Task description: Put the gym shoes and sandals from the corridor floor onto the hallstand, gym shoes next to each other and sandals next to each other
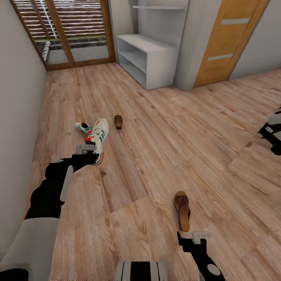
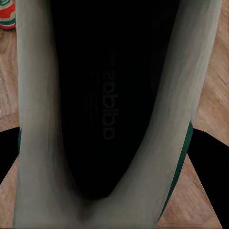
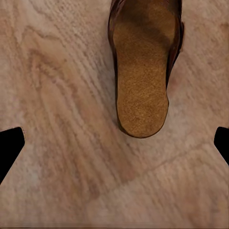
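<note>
One gym shoe (image 1: 99, 136), white with teal stripes and a red heel, is in my left gripper (image 1: 88, 153), which is shut on its heel end. In the left wrist view its dark inside (image 2: 105, 95) lies between the black fingers (image 2: 210, 162). The other gym shoe (image 1: 82, 126) lies on the corridor floor (image 1: 156, 148) just behind it. A brown sandal (image 1: 182, 210) lies near me, its tan insole (image 3: 143, 76) just ahead of my open right gripper (image 1: 192, 238). The second sandal (image 1: 118, 121) lies farther off. The white hallstand (image 1: 156, 58) stands against the back wall.
A grey wall runs along the left. A glass door with blinds (image 1: 62, 31) closes the far end, and a wooden door (image 1: 230, 39) is right of the hallstand. A black-and-white object (image 1: 273, 132) sits at the right edge.
</note>
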{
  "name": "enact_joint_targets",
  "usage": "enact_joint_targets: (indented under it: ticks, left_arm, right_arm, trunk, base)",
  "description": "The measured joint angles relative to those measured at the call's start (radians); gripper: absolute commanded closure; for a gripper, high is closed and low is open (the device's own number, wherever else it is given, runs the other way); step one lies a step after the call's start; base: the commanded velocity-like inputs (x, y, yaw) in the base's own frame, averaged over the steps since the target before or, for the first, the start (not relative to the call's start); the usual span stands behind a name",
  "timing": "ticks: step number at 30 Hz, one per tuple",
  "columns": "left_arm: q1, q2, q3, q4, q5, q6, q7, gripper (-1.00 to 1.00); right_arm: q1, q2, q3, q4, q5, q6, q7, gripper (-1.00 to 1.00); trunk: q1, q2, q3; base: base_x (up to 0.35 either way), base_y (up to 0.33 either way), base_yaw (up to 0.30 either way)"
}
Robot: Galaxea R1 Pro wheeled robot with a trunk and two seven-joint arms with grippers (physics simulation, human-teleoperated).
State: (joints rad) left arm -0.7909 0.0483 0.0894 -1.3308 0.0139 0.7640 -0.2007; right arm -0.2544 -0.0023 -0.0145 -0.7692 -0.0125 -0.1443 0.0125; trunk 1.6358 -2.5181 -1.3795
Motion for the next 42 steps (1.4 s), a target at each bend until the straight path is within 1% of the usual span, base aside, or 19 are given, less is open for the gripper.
enact_joint_targets:
  ticks: [6,13,22,26,29,31,36,42]
  left_arm:
    - [0.0,0.0,0.0,0.0,0.0,-0.001,0.0,1.0]
    - [0.0,-0.001,0.0,0.0,0.0,-0.001,0.0,1.0]
    - [0.0,-0.001,0.0,-0.002,-0.001,-0.002,0.001,1.0]
    - [0.0,-0.001,-0.006,-0.002,0.0,-0.002,0.001,1.0]
    - [0.0,-0.001,-0.03,0.0,0.002,-0.002,0.001,1.0]
    - [0.0,-0.001,-0.039,0.0,-0.001,-0.002,0.002,1.0]
    - [0.0,-0.001,-0.042,0.0,-0.002,-0.003,0.002,1.0]
    - [0.0,-0.001,-0.044,0.0,-0.002,-0.004,0.002,1.0]
  right_arm:
    - [0.0,0.0,-0.001,-0.002,0.0,0.0,0.0,-1.0]
    - [0.0,-0.002,-0.023,-0.006,0.0,0.0,0.0,-1.0]
    - [0.0,-0.001,-0.026,-0.007,0.0,0.0,0.0,-1.0]
    - [0.0,-0.001,-0.026,-0.007,0.0,0.0,0.0,-1.0]
    - [0.0,-0.001,-0.026,-0.007,0.0,0.0,0.0,-1.0]
    - [0.0,-0.001,-0.026,-0.007,0.0,0.0,0.0,-1.0]
    - [0.0,-0.001,-0.026,-0.007,0.0,0.0,0.0,-1.0]
    - [0.0,-0.001,-0.026,-0.008,0.0,0.0,0.0,-1.0]
  trunk:
    - [0.003,-0.001,-0.032]
    - [0.006,-0.003,-0.07]
    - [0.01,-0.005,-0.119]
    - [0.01,-0.005,-0.12]
    - [0.01,-0.005,-0.121]
    - [0.009,-0.005,-0.121]
    - [0.01,-0.005,-0.121]
    - [0.01,-0.005,-0.121]
  base:
    - [0.0,0.0,0.131]
    - [0.0,0.0,0.016]
    - [0.0,0.0,0.0]
    - [0.0,0.0,0.0]
    - [0.078,0.0,0.0]
    - [0.243,0.0,0.0]
    - [0.194,0.0,0.0]
    - [0.035,0.0,0.0]
